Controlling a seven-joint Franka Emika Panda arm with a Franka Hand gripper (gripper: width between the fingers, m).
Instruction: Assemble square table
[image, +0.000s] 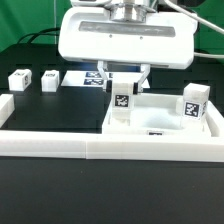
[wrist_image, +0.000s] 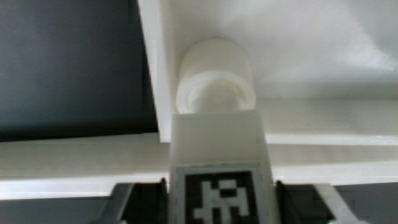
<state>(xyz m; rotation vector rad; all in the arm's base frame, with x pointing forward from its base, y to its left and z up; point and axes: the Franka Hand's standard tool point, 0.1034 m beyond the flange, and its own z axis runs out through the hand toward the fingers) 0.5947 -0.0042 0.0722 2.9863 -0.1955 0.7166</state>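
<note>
Flanking pincer (image: 122, 78): loose leg blocks (image: 19, 79), border bars (image: 60, 148).

Smooth matt white plastic slab (image: 160, 112) and leg blocks (image: 122, 103) (tags printed black-and-white).

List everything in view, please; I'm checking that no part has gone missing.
tabletop slab: one, white, at the exterior view's right, against the front bar.
loose leg blocks: two, white, tagged, on the black surface at the exterior view's left.
right leg block: one, white, tagged, upright at the slab's right side.
centre leg block: one, white, tagged, upright under the gripper.
border bars: at least two, white, along the front and left.
marker board: one, white, behind the gripper, partly hidden.
gripper: one, white body, fingers flanking the centre leg block; grip closed on it.
</note>
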